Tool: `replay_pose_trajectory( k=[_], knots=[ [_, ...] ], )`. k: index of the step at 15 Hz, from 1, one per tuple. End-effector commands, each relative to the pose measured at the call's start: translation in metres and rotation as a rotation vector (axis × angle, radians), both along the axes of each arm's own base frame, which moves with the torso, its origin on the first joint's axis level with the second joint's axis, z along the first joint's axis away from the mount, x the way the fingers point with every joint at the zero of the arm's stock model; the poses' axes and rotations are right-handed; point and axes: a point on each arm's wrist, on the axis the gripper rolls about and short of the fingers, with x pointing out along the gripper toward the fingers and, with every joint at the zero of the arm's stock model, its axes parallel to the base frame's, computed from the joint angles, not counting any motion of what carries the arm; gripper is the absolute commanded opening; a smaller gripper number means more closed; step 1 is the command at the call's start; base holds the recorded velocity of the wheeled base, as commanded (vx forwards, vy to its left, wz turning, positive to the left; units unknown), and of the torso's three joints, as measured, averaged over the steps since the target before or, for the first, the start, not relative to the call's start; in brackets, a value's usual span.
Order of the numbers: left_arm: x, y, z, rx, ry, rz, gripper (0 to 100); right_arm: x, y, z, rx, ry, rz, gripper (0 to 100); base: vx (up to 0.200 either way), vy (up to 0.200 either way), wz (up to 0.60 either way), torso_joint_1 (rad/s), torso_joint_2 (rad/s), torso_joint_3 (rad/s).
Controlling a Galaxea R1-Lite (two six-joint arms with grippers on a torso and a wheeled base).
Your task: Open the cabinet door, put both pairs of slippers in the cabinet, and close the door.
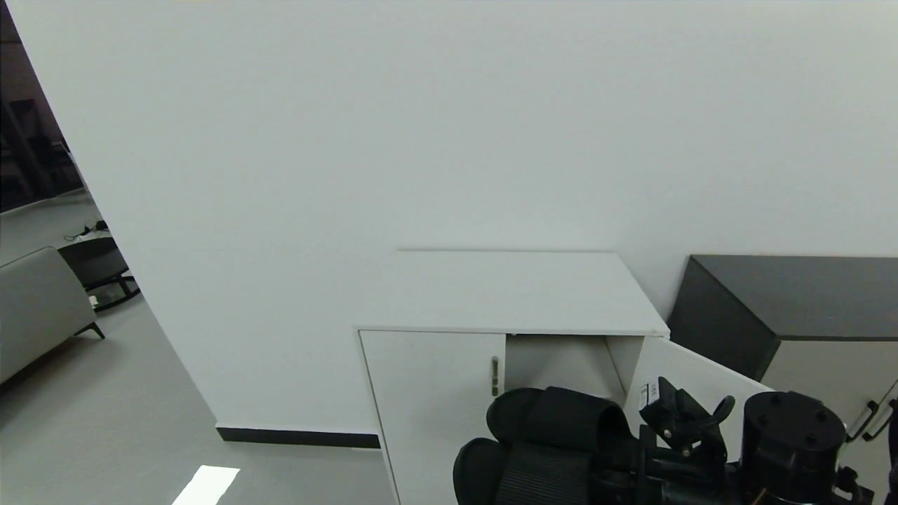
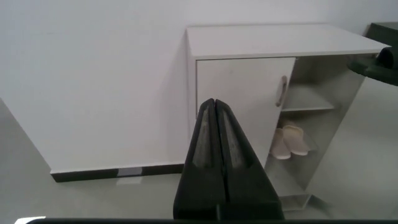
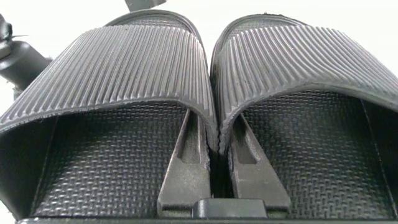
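A low white cabinet (image 1: 512, 291) with a flat top stands against a plain white wall. Its left door (image 1: 428, 393) is shut and carries a small upright metal handle (image 1: 494, 375) near its inner edge, while its right door (image 1: 701, 386) is swung wide open toward a dark grey cabinet (image 1: 793, 294) just beside it. Through the open half, a pair of pale cream slippers (image 2: 290, 140) lies side by side on the middle shelf (image 2: 314, 149), toes pointing inward. The right claw (image 3: 216, 143) is clenched on a pair of black ribbed rubber slippers (image 3: 143, 62), pinching the two adjoining strap edges together between its fingers. In the head view these black slippers (image 1: 554, 428) hang in front of the open compartment, low and close to the closed door's handle, not yet inside. The left claw (image 2: 214, 115) is clenched with nothing in it, its two dark fingers pressed flat together, held out in front of the closed left door and apart from it.
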Motion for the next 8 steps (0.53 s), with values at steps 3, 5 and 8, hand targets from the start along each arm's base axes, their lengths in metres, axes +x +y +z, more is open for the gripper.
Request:
replay_pose_trajectory(
  k=[3,5,8],
  knots=[
    [0.0001,0.0,0.0,-0.001,0.002,0.0,0,-0.0048,-0.0032,-0.0039,-0.019,0.02,0.009,0,0.0,-0.2,0.0,0.005,0.0,-0.001],
    [0.0001,0.0,0.0,-0.002,0.002,0.002,0,-0.0074,-0.0051,-0.0036,-0.023,0.017,0.016,0,0.0,0.0,0.0,0.0,0.0,0.0],
    [0.0001,0.0,0.0002,-0.004,0.001,0.002,0,-0.0087,-0.0048,-0.0031,-0.02,0.016,0.039,0,0.0,0.0,0.0,0.0,0.0,0.0]
  ],
)
